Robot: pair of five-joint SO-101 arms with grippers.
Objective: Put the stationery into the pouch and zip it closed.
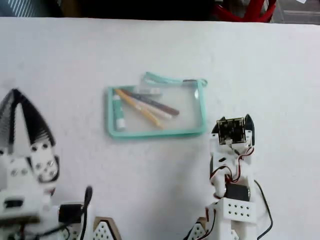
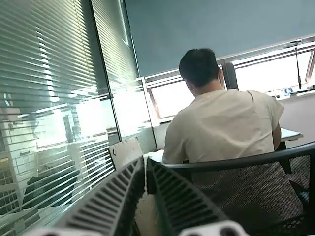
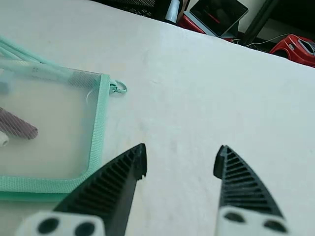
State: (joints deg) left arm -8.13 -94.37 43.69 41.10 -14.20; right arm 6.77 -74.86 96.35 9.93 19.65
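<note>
We see the pouch (image 1: 150, 134) lying flat near the middle of the table (image 1: 70, 60), clear face up, with a teal binding round its edge. Several pens (image 1: 147, 106) and a white tube (image 1: 118, 112) appear to lie inside, under the clear film. The zip pull (image 3: 118, 88) sits at the pouch's 2 o'clock corner, and a teal strap (image 1: 160, 78) loops along the 12 o'clock edge. We cannot tell whether the zip is fully shut.

The right claw (image 3: 182, 150) hangs wide open and empty, low over the table, just off the pouch's 4 o'clock corner. The left claw (image 1: 16, 96) is well apart at the pouch's 9 o'clock, raised, its fingers closed together on nothing.

We judge the pouch light and limp. The film looks slick and likely to buckle or slide if pushed, so the woven binding is the better hold. The pull is a small ring, fiddly to pinch. One claw should pin the far corner while the other draws it. The pens are stiff and round and may roll about inside.
</note>
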